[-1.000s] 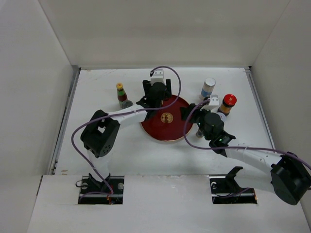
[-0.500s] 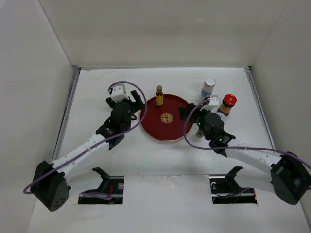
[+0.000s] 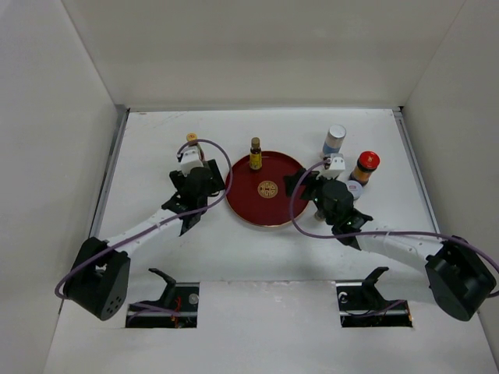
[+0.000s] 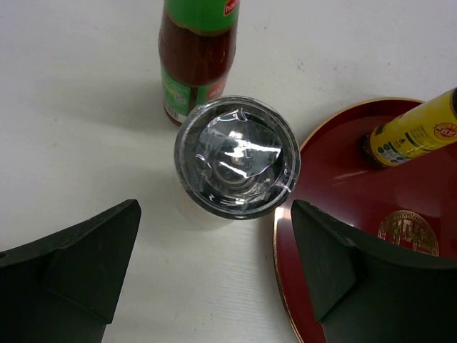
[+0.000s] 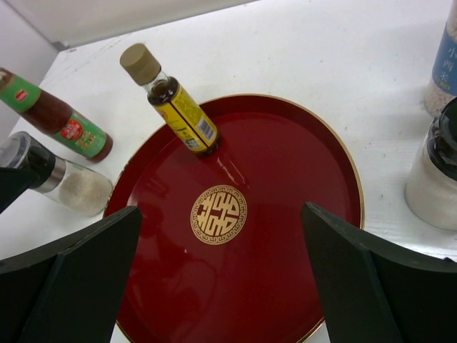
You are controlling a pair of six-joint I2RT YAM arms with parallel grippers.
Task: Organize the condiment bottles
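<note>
My left gripper [image 3: 201,170] is open and hangs above a glass shaker with a dark-rimmed clear cap [image 4: 235,157], its fingers [image 4: 78,264] nearer than the shaker on either side. A red sauce bottle with a green label [image 4: 196,50] stands just behind the shaker. A yellow-labelled bottle [image 3: 255,153] stands on the far edge of the round dark-red tray [image 3: 284,210]. My right gripper [image 5: 221,279] is open and empty over the tray's right half [image 5: 285,214]. A silver-capped blue-label bottle [image 3: 334,140] and a red-capped bottle [image 3: 365,166] stand to the tray's right.
A white-filled jar [image 5: 435,171] stands close by the right gripper's right finger, with the blue-label bottle [image 5: 446,64] behind it. The shaker [image 5: 64,182] and the sauce bottle [image 5: 61,121] stand just off the tray's left rim. White walls enclose the table on three sides.
The left gripper left the yellow-labelled bottle standing on the tray's far edge, swung left and now hangs over the shaker. The right gripper has stayed almost where it was over the tray.
</note>
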